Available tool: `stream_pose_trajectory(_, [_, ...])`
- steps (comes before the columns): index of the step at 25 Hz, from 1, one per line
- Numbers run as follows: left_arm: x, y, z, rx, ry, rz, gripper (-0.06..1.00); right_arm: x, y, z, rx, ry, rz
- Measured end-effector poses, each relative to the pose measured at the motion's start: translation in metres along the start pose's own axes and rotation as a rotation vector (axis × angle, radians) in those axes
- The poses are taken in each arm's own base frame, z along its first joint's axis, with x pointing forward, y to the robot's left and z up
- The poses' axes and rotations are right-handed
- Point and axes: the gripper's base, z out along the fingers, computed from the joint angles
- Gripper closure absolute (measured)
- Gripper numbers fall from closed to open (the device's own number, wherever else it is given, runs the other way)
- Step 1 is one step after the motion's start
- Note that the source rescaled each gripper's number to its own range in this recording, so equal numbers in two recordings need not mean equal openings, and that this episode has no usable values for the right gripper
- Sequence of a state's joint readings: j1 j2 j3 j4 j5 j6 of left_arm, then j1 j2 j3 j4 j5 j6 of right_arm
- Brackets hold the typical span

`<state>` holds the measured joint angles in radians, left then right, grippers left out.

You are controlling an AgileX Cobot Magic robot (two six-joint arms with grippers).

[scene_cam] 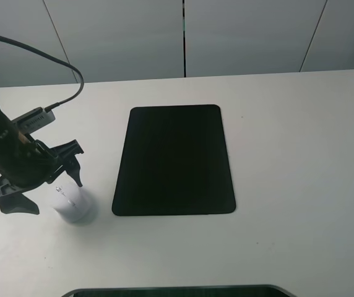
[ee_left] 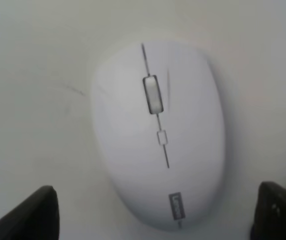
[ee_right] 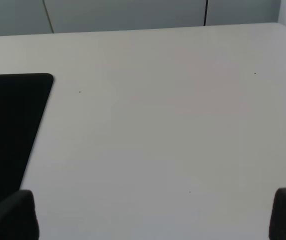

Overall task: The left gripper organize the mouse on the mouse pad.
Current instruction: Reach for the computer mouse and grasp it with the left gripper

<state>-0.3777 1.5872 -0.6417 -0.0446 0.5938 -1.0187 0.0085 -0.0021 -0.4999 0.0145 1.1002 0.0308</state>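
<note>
The white mouse (scene_cam: 73, 204) lies on the table left of the black mouse pad (scene_cam: 174, 161), apart from its near-left corner. My left gripper (scene_cam: 56, 197) hovers right over the mouse, open, with one finger on each side and the arm covering the mouse's far end. In the left wrist view the mouse (ee_left: 158, 135) fills the middle, grey scroll wheel up, between the two black fingertips (ee_left: 30, 215) of the left gripper (ee_left: 153, 220); contact cannot be told. My right gripper (ee_right: 148, 215) is open over bare table, with the pad's corner (ee_right: 8, 125) beside it.
White table (scene_cam: 301, 154) stretches to the right of the pad. Grey wall panels (scene_cam: 183, 34) run along the far edge. A dark curved object (scene_cam: 177, 291) shows at the near edge. A black cable (scene_cam: 53, 59) loops above the left arm.
</note>
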Motion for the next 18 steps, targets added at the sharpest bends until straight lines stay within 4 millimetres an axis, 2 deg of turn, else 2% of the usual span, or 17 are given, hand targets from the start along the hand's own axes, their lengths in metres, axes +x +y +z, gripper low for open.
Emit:
stream_pose_trajectory(12, [-0.0006,-0.0006,0.0000,0.007,-0.006,-0.066,-0.06,0.0000,0.0000,0.0000,0.000,0.000,0.000])
stream_pose_trajectory(18, [-0.0013,0.0003,0.0068,-0.024,-0.001,-0.082,-0.06,0.0000,0.0000,0.0000,0.000,0.000,0.000])
